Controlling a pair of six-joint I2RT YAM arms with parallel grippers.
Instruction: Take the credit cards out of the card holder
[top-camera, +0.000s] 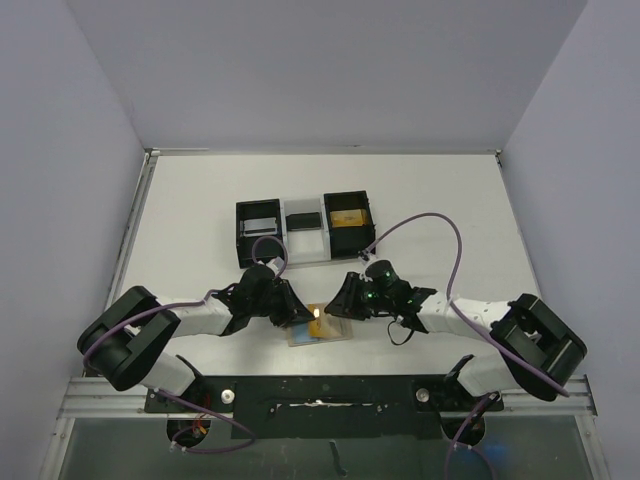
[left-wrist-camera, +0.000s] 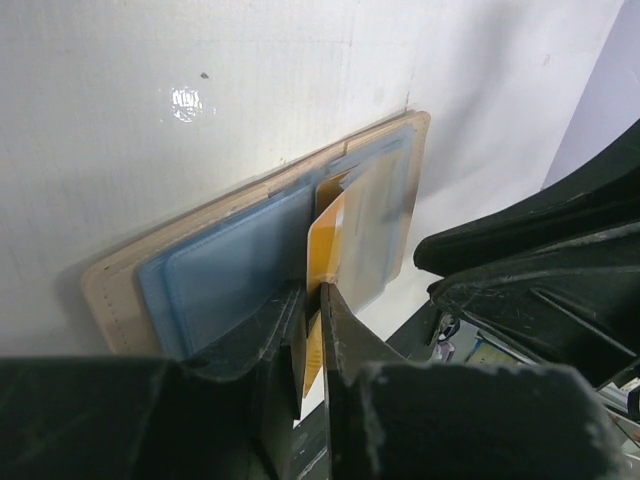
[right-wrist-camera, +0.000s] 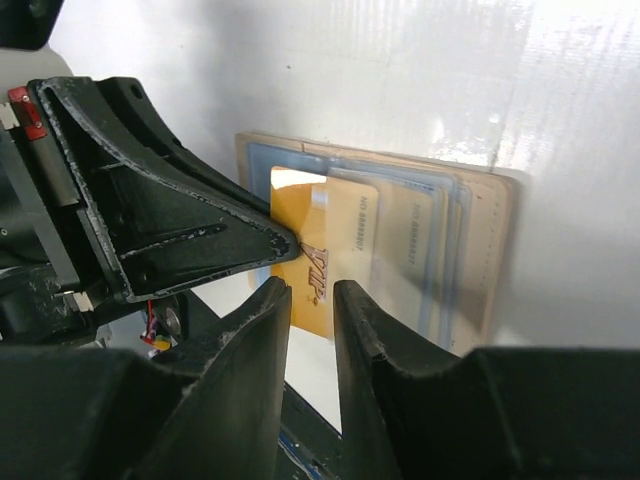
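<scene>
I'm looking at my left arm (top-camera: 195, 320) and right arm (top-camera: 470, 312), white shells between chunky black joints, matte black fingers (right-wrist-camera: 250, 360), purple cables (top-camera: 430, 216) looping off each wrist.

You're in a robotics lab test cell: bare white bench (top-camera: 190, 190) boxed in by blank grey walls (top-camera: 60, 150), left arm (top-camera: 195, 318) and right arm (top-camera: 470, 315) bolted to an aluminium rail (top-camera: 100, 397) along its near edge, purple cables (top-camera: 440, 218) trailing.
</scene>
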